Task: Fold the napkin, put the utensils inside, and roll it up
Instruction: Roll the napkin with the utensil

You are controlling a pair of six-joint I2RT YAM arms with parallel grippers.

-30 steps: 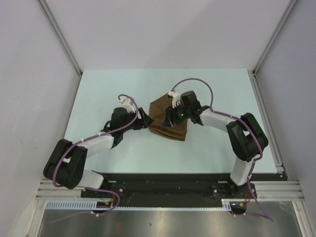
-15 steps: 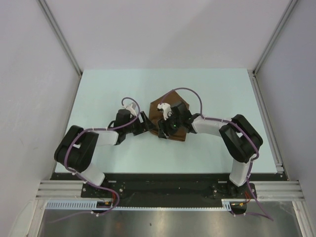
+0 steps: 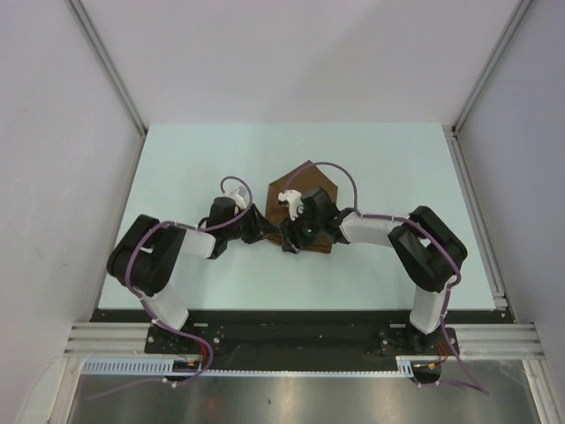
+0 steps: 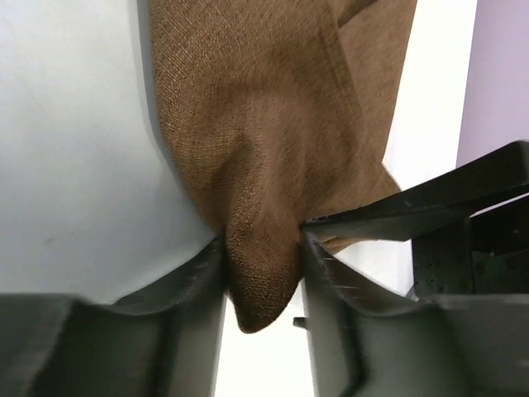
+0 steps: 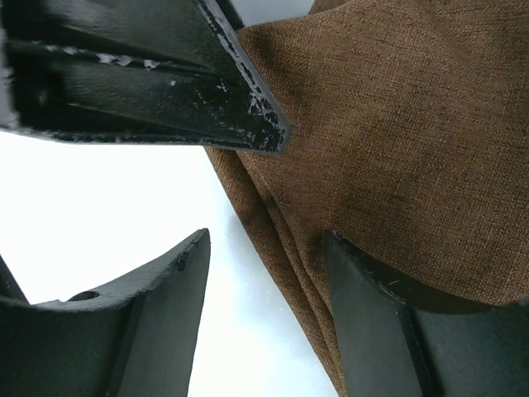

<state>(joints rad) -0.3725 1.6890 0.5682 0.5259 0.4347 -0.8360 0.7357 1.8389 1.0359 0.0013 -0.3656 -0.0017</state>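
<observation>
A folded brown napkin (image 3: 309, 184) lies mid-table (image 3: 194, 159), with both arms meeting at its near-left edge. The left gripper (image 4: 263, 256) pinches a bunched corner. The right gripper (image 5: 264, 248) has its jaws apart astride the layered edge, seemingly not gripping.

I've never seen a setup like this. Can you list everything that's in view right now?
napkin: one, brown, middle of the table, folded into layers
table: one, pale blue-green, under the napkin
walls: three, grey-white, around the table
metal rail: one, silver, along the near edge
arms: two, black and white with purple cables, reaching in from the near edge
left gripper: one, black, pinching a fold of the napkin
right gripper: one, black, jaws apart at the napkin's edge
</observation>
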